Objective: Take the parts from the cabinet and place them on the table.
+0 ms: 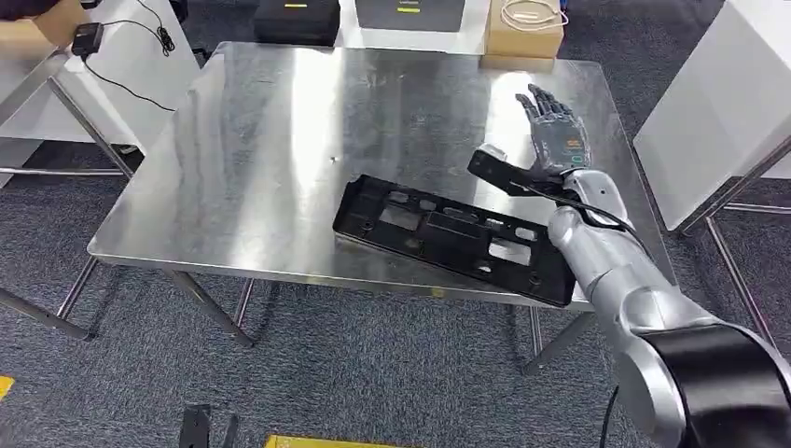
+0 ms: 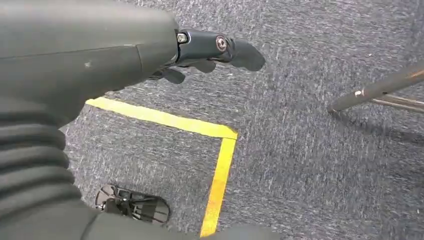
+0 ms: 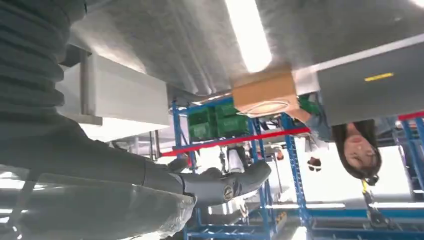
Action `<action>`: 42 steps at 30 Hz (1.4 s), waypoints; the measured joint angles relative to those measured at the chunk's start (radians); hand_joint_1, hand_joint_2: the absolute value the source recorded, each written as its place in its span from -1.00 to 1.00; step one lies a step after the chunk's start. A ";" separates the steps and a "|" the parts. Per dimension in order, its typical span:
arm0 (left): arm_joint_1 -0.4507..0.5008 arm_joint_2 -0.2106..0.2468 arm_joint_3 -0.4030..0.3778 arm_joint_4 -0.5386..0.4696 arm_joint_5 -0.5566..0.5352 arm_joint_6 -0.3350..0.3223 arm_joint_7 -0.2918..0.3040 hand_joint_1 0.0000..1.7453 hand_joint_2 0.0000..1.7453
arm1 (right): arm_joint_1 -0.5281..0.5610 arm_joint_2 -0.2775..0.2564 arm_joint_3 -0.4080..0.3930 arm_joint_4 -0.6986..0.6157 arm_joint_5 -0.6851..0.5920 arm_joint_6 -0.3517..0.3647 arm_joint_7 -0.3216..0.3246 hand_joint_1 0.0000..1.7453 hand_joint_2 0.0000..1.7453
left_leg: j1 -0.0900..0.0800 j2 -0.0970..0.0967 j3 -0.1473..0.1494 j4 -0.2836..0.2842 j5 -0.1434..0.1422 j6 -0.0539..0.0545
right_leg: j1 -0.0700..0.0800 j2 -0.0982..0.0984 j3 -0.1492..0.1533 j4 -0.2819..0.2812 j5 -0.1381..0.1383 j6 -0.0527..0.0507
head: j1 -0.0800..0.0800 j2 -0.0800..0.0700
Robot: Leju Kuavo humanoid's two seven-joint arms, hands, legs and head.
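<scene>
A long black plastic part (image 1: 452, 237) lies flat on the steel table (image 1: 280, 168), near its front right edge. My right hand (image 1: 555, 126) hovers above the table just behind the part, fingers spread and holding nothing. The right wrist view shows that hand's fingers (image 3: 225, 184) stretched out against the room and blue shelving beyond the table. My left hand (image 2: 210, 50) hangs beside my body over the grey carpet, with nothing in it, fingers slightly curled.
A cardboard box (image 1: 524, 28) and two dark cases (image 1: 297, 19) stand beyond the table's far edge. A white cabinet (image 1: 723, 107) is at the right, a white bench (image 1: 84, 65) at the left. A person (image 3: 357, 150) stands past the table. Yellow tape (image 2: 220, 165) marks the floor.
</scene>
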 joint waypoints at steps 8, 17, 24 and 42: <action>0.012 0.001 0.011 0.000 0.010 -0.019 -0.006 -1.00 -1.00 | -0.019 -0.017 0.000 0.012 0.000 0.063 0.034 -1.00 1.00 | 0.000 0.000 0.000 0.000 0.000 0.000 | 0.000 0.000 0.000 0.000 0.000 0.000 | -0.001 0.000; 0.012 0.002 0.018 0.000 0.011 -0.044 0.004 -1.00 -1.00 | -0.033 -0.037 0.000 0.018 0.023 0.100 0.125 -1.00 1.00 | -0.001 0.000 0.000 0.001 0.000 0.000 | -0.001 0.000 0.000 0.000 0.000 0.000 | 0.000 0.000; 0.012 0.002 0.018 0.000 0.011 -0.051 0.013 -1.00 -1.00 | -0.065 -0.058 -0.001 0.018 0.024 0.100 0.158 -1.00 1.00 | -0.002 0.000 -0.001 0.004 -0.002 0.002 | -0.004 0.000 0.001 0.000 0.000 0.000 | 0.000 0.000; 0.014 -0.002 0.030 0.000 0.017 -0.060 0.013 -1.00 -1.00 | -0.099 -0.076 -0.002 0.026 0.038 0.100 0.201 -1.00 1.00 | 0.015 0.010 0.007 -0.007 0.021 0.023 | -0.028 -0.011 -0.039 0.136 -0.051 0.049 | 0.006 0.000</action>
